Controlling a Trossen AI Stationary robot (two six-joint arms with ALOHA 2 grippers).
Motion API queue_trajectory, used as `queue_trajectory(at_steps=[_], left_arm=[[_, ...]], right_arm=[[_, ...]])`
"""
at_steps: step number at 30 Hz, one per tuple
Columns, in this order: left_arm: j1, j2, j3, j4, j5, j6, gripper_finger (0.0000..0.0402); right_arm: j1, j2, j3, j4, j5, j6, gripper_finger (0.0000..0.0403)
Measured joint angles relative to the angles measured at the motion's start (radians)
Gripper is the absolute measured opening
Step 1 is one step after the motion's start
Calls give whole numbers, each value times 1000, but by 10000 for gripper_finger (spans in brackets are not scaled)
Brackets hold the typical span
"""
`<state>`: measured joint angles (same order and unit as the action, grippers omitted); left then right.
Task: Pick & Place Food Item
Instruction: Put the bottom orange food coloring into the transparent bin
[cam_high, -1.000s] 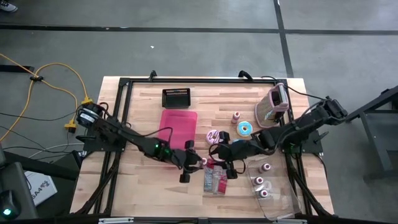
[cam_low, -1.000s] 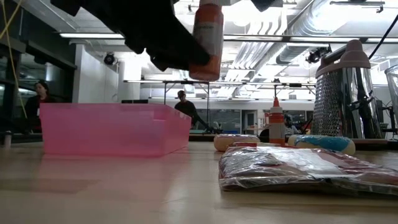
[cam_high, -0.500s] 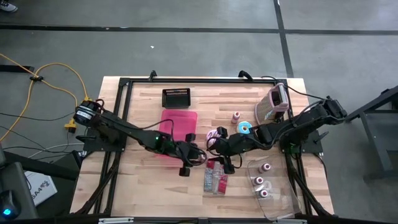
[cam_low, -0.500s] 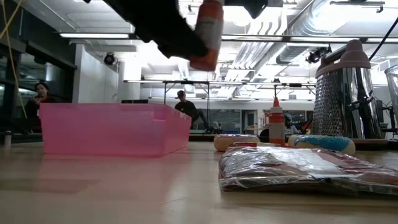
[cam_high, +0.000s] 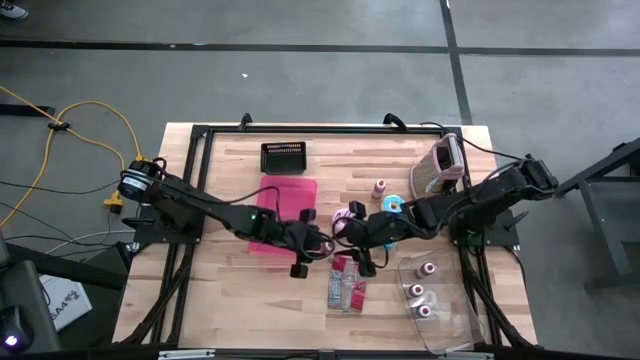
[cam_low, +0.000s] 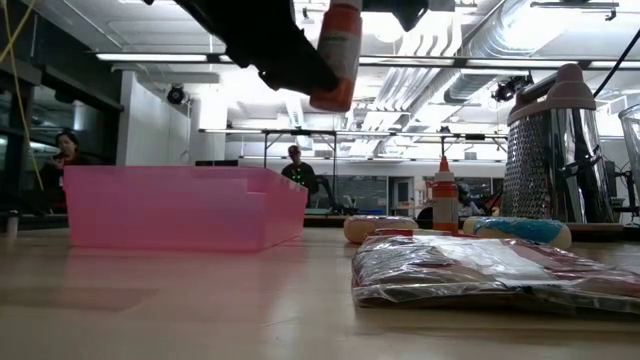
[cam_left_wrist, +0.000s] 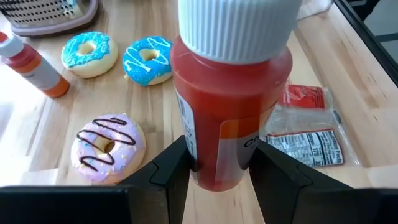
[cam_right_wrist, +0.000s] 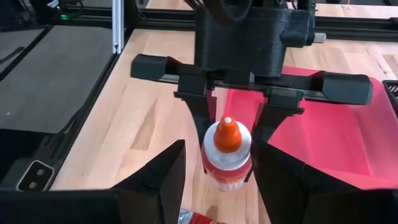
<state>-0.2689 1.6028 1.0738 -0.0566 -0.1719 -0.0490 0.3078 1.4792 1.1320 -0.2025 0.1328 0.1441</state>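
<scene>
Carried bottle (cam_left_wrist: 231, 106) right toward right gripper (cam_high: 352, 232) | left gripper (cam_high: 318, 243) clamped on bottle | right gripper open, empty | handover likely.

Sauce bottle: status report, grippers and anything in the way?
Left gripper shut on the sauce bottle, lifted off the table. Right gripper open, facing it, not touching. Pink bin just beside; nothing between.
</scene>
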Motion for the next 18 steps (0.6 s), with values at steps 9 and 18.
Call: queue_trajectory(at_steps=[9, 18], left_arm=[[0, 0, 27, 7, -22, 27, 141], [0, 0, 27, 5, -23, 34, 141]], right_arm=[[-21, 0, 0, 6, 1, -17, 168], [-21, 0, 0, 8, -1, -18, 168]])
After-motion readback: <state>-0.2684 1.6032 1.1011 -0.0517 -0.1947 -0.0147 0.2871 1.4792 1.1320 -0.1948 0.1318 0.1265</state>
